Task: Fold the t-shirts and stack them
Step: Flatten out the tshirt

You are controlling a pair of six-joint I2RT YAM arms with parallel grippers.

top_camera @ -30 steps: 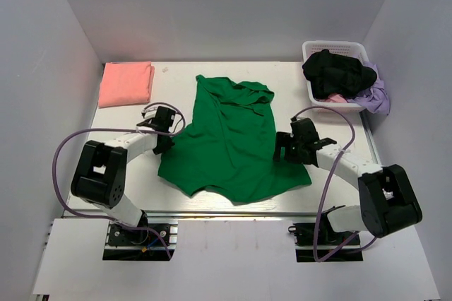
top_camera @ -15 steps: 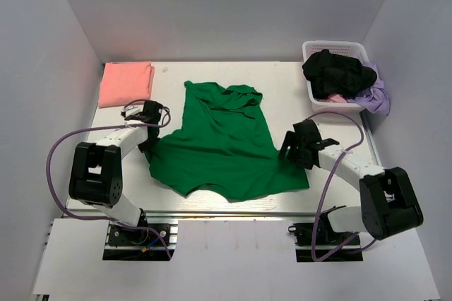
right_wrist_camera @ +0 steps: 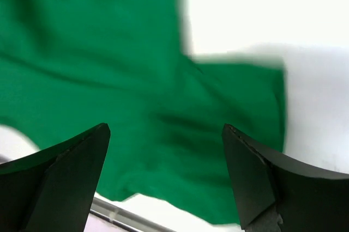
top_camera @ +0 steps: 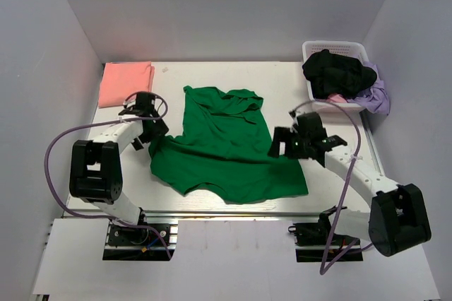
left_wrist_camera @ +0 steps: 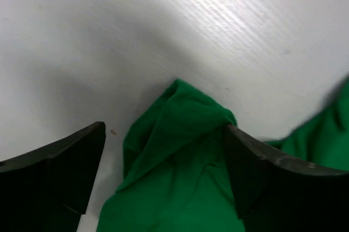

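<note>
Table (top_camera: 282,82): white, arms mounted at the near edge.

Green t-shirt (top_camera: 222,145): mid-table, opened out, collar end near the front edge, hem towards the far side. Not flat; folds are bunched across the lower body and the near-left part is rumpled. Neither arm holds it.

Salmon-pink t-shirt (top_camera: 126,83): far left corner, already a neat folded rectangle, well apart from the green one. Judged done and marking the stack spot.

Basket (top_camera: 311,50): far right, heaped with dark clothes, lilac cloth hanging over its side.

Step, as judged: spreading the green shirt ahead of the first fold. No fold made yet, stacking some way off.

Left gripper (top_camera: 154,131): at the shirt's left edge, low over the table. Wrist view: fingers (left_wrist_camera: 54,172) spread wide, and a peaked corner of green cloth lies on the table in the gap, brushing the inner face of one finger, unpinched.

Right gripper (top_camera: 279,147): over the shirt's right side. Wrist view: fingers (right_wrist_camera: 256,183) spread wide, with green cloth and its stepped edge below. Picture blurred, so cannot tell height above the cloth.

Next move calls for: fresh pinches on opposite edges, tips low enough to catch thin cloth off the tabletop, then an outward pull to take out the bunching. Risk: pinching two layers at the rumpled left corner
</note>
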